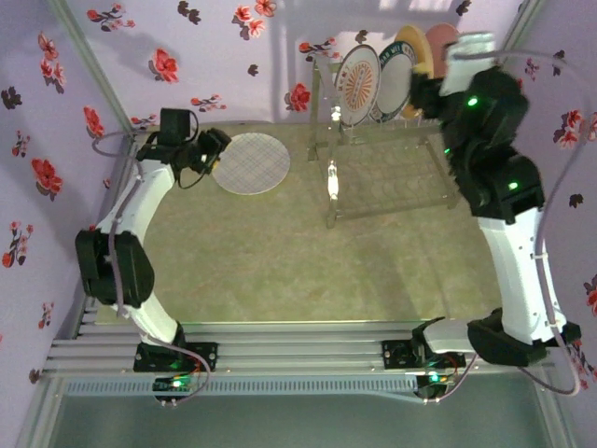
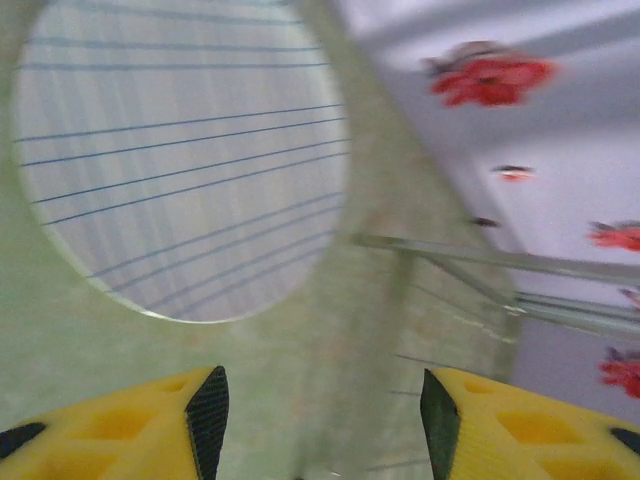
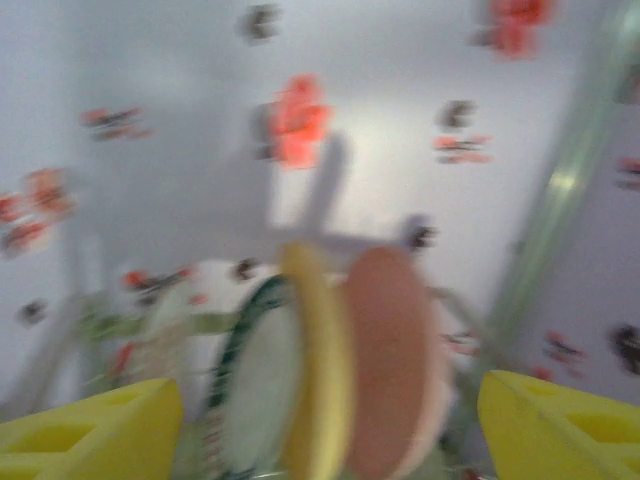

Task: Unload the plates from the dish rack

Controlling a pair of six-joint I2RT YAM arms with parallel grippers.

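Near the front edge, by the 2 arm bases, the flat green table top is bare. Further in on the left, the round white plate with thin grey grid lines lies flat on the table, out of the rack. The left gripper is well above the table. Its yellow fingers stand apart w/ nothing btwn them, so it holds no plate. Past that, mid-right, stands the tall shiny wire dish rack. In its far top slots 4 plates stand on edge, side by side: the white plate with an orange sun pattern, the white plate with a dark green rim, the plain yellow plate and the plain pink plate. The right gripper is up by the yellow and pink ones, spread very wide and holding nothing. That pic is blurry, so can't tell if it touches. Step in hand, I think: 1 plate is done and the right arm is set for the next, prob. the pink end one. Next move needs the fingers lined up on just 1 thin rim, a firm pinch, then a straight lift out of the slot w/o knocking the yellow one.
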